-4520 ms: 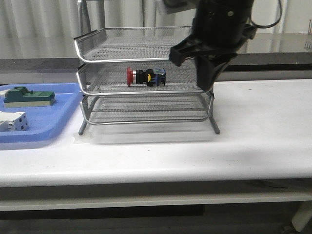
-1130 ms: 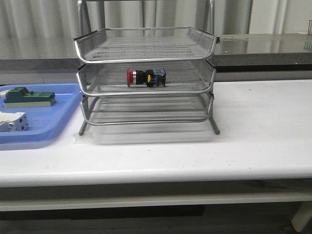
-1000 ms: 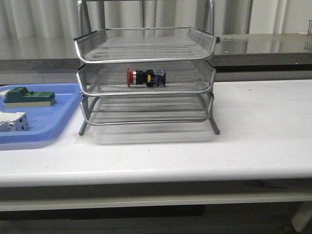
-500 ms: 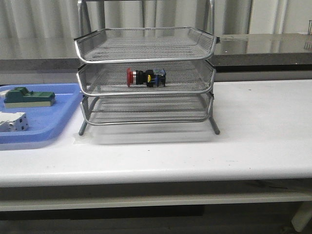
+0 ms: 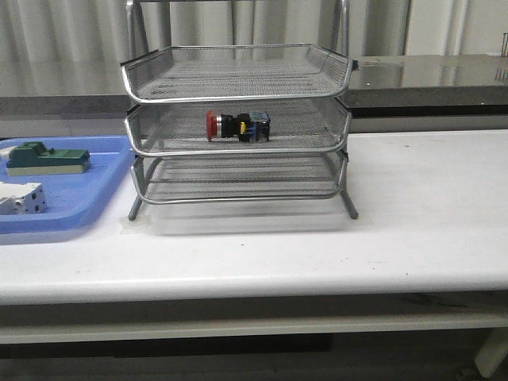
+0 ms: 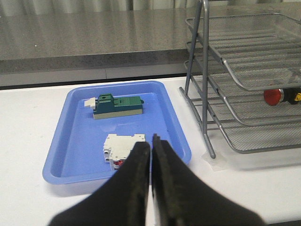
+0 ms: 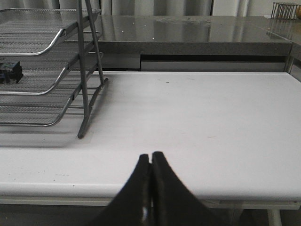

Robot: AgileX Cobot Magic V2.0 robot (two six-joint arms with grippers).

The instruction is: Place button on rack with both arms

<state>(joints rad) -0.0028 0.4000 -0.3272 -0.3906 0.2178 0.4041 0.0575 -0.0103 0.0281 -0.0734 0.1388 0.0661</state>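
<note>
The button (image 5: 236, 125), with its red cap, silver collar and black body, lies on its side in the middle tier of the silver wire-mesh rack (image 5: 238, 83). In the left wrist view the button's red cap (image 6: 272, 96) shows through the mesh of the rack (image 6: 235, 70). In the right wrist view the button's dark end (image 7: 10, 71) peeks out of the rack (image 7: 47, 42). Neither arm appears in the front view. My left gripper (image 6: 151, 140) is shut and empty, back from the blue tray. My right gripper (image 7: 151, 154) is shut and empty near the table's front edge.
A flat blue plastic tray (image 5: 87, 202) left of the rack holds a green-and-beige block (image 5: 44, 157) and a white block (image 5: 20, 197); both also show in the left wrist view, the tray (image 6: 70, 155), green block (image 6: 117, 106) and white block (image 6: 123, 147). A dark counter runs behind the table.
Earlier the right arm stood over the rack's right side; it has since withdrawn out of the front view. Over the last second nothing has moved.
</note>
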